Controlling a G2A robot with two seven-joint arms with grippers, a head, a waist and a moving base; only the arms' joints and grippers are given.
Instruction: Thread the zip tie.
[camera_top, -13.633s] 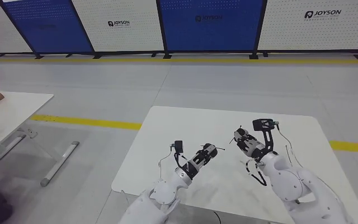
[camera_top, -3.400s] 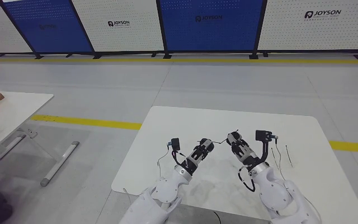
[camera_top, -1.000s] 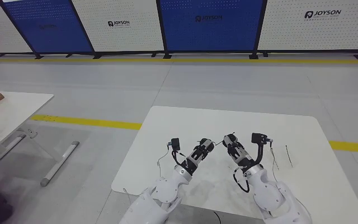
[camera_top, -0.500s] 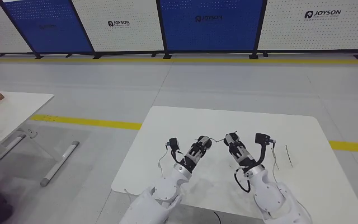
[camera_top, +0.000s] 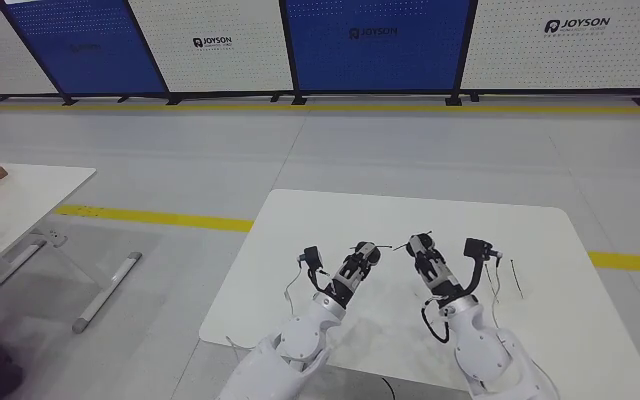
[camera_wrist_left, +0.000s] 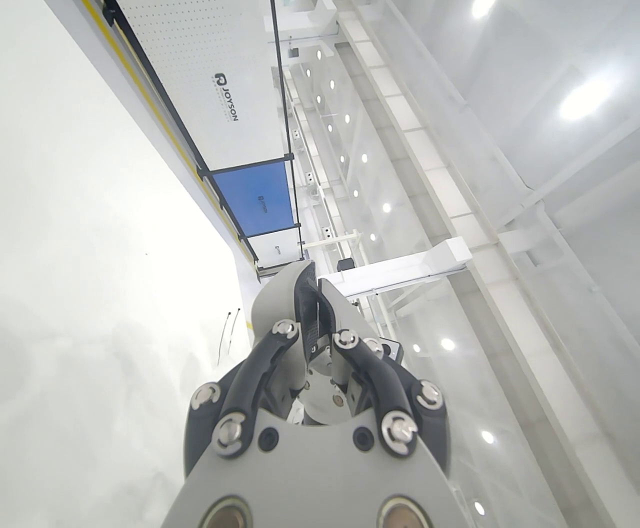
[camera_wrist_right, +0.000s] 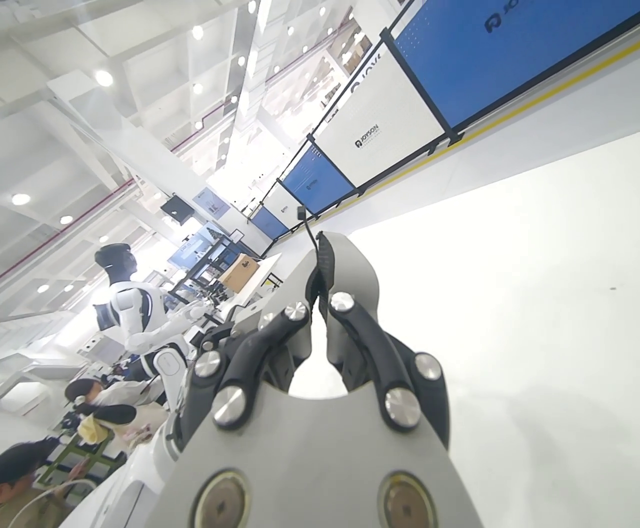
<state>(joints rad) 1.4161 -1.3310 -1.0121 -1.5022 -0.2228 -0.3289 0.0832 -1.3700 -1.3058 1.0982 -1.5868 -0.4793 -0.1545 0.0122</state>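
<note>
Two grippers: both are raised over the white table, tips turned toward each other, near but not touching.
Zip tie: black, off the table, held in the air between the arms; its square head pokes out past the right gripper's tips.
Right gripper: jaws closed down to the strap's thickness, pinching the zip tie just below its head.
Left gripper: pads pressed together, with a thin strap edge-on between them.
Spare zip ties: two lie flat on the table, side by side, beyond the right arm.
</note>
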